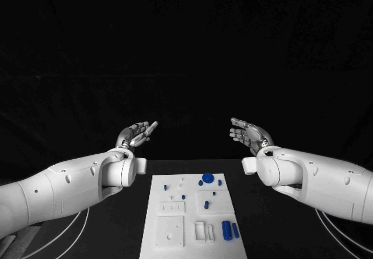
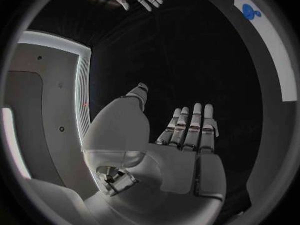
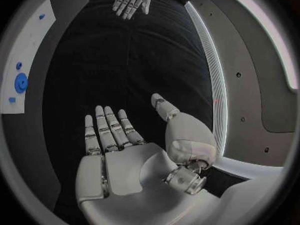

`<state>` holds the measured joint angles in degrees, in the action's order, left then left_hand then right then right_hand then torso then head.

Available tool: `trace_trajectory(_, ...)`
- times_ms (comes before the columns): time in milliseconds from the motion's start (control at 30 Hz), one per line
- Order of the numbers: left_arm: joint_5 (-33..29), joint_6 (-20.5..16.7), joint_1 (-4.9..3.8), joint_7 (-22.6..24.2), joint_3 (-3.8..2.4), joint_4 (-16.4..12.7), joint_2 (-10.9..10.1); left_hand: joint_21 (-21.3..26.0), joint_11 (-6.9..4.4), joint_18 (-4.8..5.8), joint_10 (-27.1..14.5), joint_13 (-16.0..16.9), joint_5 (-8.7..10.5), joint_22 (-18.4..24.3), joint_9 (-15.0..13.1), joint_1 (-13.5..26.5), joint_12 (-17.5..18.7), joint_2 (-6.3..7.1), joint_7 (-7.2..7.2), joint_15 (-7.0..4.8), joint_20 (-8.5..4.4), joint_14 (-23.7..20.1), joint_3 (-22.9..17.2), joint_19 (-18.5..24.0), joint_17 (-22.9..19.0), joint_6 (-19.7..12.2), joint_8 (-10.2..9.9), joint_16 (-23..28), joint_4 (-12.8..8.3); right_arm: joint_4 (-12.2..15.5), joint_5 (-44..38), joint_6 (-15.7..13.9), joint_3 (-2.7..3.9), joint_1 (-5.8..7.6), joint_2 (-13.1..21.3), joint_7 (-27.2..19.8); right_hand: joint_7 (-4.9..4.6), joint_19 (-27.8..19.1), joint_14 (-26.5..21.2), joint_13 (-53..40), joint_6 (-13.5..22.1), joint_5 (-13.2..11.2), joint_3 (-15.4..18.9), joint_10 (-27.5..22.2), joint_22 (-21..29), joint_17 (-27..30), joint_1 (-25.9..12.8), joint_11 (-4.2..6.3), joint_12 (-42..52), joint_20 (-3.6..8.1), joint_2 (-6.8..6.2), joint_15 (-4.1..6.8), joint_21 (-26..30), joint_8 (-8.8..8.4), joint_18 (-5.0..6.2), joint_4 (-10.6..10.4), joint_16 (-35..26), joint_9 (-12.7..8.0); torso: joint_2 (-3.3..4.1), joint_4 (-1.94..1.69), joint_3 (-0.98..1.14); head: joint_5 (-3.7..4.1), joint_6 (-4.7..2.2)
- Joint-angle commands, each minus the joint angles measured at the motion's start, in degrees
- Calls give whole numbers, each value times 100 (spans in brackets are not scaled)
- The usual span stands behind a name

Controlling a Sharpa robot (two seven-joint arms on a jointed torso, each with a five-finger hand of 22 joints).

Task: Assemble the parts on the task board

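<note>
Both hands hang raised beyond the far end of the task board [image 1: 190,216], palms turned toward each other, fingers spread and holding nothing: the left hand [image 1: 137,133] on its side, the right hand [image 1: 249,134] on its side, with the board lying between and nearer the robot than either. The white board runs lengthwise away from the robot on the black table [image 1: 256,226], so every part sits below and back toward the body from the open palms. The round blue disc [image 1: 207,177] lies near the far end, closest to the hands and slightly toward the right one. The two long blue pegs [image 1: 230,230] lie at the near right corner, their long axes along the board's length, so the right hand looks the better placed for them.
</note>
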<state>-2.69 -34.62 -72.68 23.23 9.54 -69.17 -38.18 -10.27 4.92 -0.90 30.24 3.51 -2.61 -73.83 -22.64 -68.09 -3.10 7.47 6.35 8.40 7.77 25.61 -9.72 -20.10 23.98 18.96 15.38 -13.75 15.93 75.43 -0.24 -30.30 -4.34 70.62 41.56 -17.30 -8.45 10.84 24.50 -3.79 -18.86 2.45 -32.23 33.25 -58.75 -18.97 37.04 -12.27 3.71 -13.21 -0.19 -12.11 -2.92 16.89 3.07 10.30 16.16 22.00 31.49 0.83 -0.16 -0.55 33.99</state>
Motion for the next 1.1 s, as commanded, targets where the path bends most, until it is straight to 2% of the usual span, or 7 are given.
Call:
trace_trajectory(33, -236, 738, -133, -371, 85, 243, 91, -54, 8, 90, 141, 20, -43, -266, -83, -251, -49, 19, 30, 43, 24, 117, -24, -99, 90, 104, 80, -80, 80, -238, -182, 1248, -60, 149, -60, 860, -380, 172, 213, -39, -261, 64, -207, 381, -598, -127, 501, -89, 67, -71, -58, -78, -65, 227, 126, 293, 155, 223, 0, 1, 0, 0, 1)
trace_trajectory(333, -280, 884, -255, -454, 176, 446, 157, -104, 33, 90, 301, 43, -40, -262, -164, -278, -81, -31, 63, 48, -2, 142, 11, -134, 113, 182, 151, -115, 74, -599, -234, 1819, -165, 406, -140, 1296, -476, 977, 800, -68, -839, 645, 184, 1076, -1664, -246, 1468, -154, 181, -28, -95, -146, -137, 484, 357, 614, 437, 267, 0, 1, 0, 0, 1)
trace_trajectory(467, -317, 1169, -223, -420, 187, 432, 126, -189, 155, 90, 666, 100, -61, -259, -344, -435, -191, -136, 191, 48, -69, 297, 81, -251, 163, 459, 341, -220, 50, -1091, -2440, 1317, -170, 401, -347, 1190, -493, 1413, 1251, -72, -1226, 628, 15, 1526, -1560, -257, 1863, -137, 267, -22, -254, -160, -111, 557, 524, 599, 558, 226, 10, -11, -23, -54, 139)
trace_trajectory(600, -350, 1187, -223, -342, 190, 375, 79, -567, 485, -126, 1370, 194, -543, -227, -399, -880, -455, -261, 507, 212, -298, 1206, 277, -1099, 321, 1008, 568, -696, 43, -1236, -3147, 1294, -171, 387, -436, 1166, -441, 1896, 1777, -94, -1622, 676, -165, 1951, -1498, -322, 2067, 8, 366, -5, -340, 29, -160, 646, 697, 606, 738, 204, 12, -12, -27, -57, 141)
trace_trajectory(867, -260, 1381, -225, -383, 190, 65, -130, -985, 455, -369, 2707, 317, -1110, -235, -329, -1776, -813, -444, 557, -28, -502, 2352, 637, -1966, 466, 1970, 746, -1307, -5, -1361, -5153, 1213, -170, 298, -608, 1228, -300, 3458, 3253, -221, -2361, 576, -616, 2825, -1324, -753, 2457, 330, 564, 47, -459, 702, -499, 755, 1193, 610, 1341, 147, 32, -13, -17, -65, 145)
trace_trajectory(933, -243, 1480, -226, -368, 189, -63, -204, -1136, 344, -394, 3009, 364, -1145, -246, -337, -1973, -881, -498, 476, -152, -598, 2621, 732, -2197, 523, 2211, 798, -1468, -11, -1294, -5845, 1117, -169, 280, -603, 1356, -273, 4412, 4062, -253, -2538, 616, -683, 3005, -1322, -1072, 2547, 422, 567, 362, -534, 1041, -870, 767, 1193, 612, 1755, 144, 54, -30, -16, -55, 138)
trace_trajectory(1100, -242, 1589, -232, -348, 186, -484, -431, -1330, 305, -364, 3174, 357, -1170, -238, -279, -2267, -784, -531, 454, -281, -737, 2840, 967, -2406, 593, 2333, 709, -1659, 34, -1295, -6829, 1192, -168, 250, -707, 1543, -205, 6024, 5325, -322, -2756, 419, -699, 3264, -1616, -1800, 2806, 668, 589, 1014, -807, 1304, -1738, 767, 1193, 585, 2934, 135, 140, -77, -1, -27, 117)
